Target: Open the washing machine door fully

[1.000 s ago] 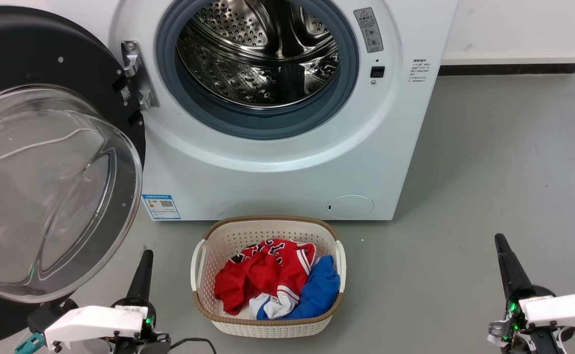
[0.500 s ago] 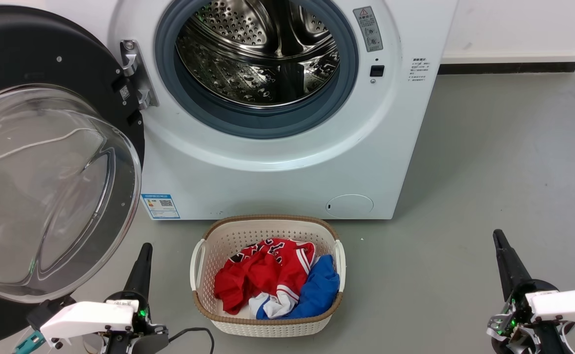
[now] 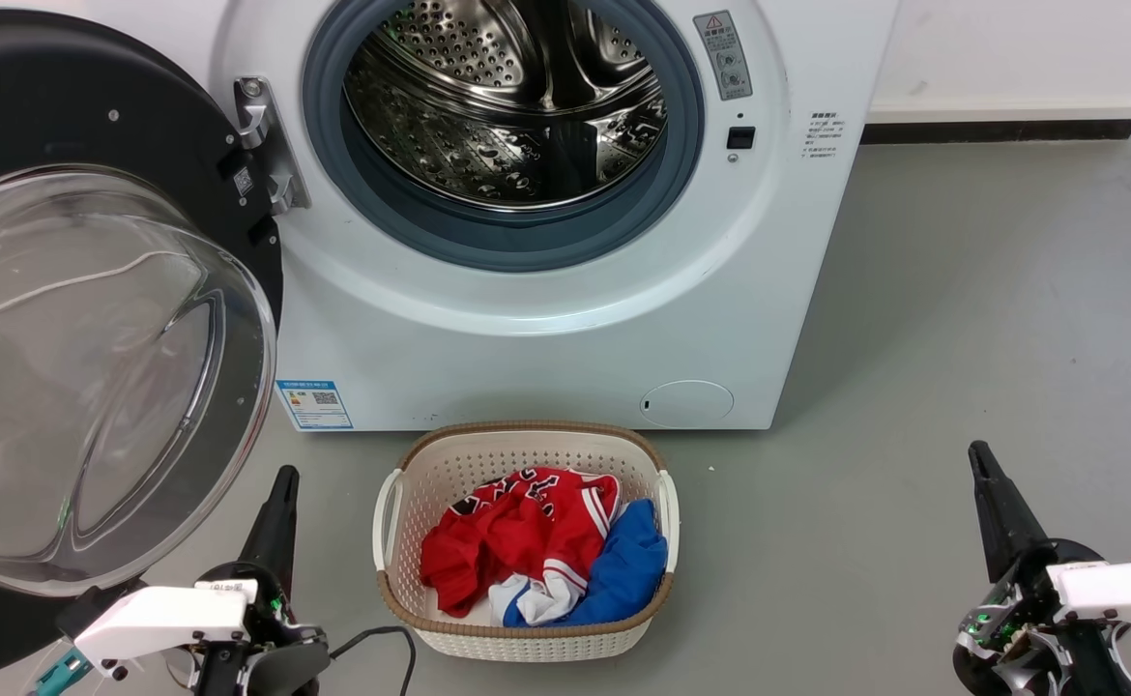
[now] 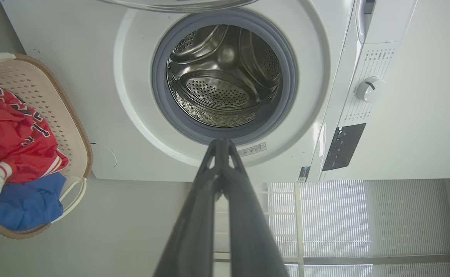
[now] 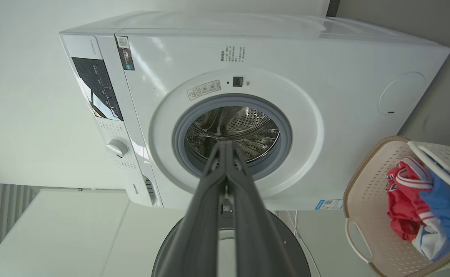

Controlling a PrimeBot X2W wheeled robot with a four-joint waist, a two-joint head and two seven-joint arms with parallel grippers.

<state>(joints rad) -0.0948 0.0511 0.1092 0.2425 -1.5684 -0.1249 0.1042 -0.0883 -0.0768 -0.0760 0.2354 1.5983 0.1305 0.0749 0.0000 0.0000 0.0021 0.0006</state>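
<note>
- The big round glossy black door, with its bulging clear glass bowl, stood swung wide at the frame's left, hinged to the white boxy front-loading washing machine.
- The left claw, lower left, had its fingers pressed together.
- The right claw, lower right, was likewise pressed together.

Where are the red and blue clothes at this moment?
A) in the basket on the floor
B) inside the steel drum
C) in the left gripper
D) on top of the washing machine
A: the red and blue clothes lie in the beige basket before the washing machine.
</note>
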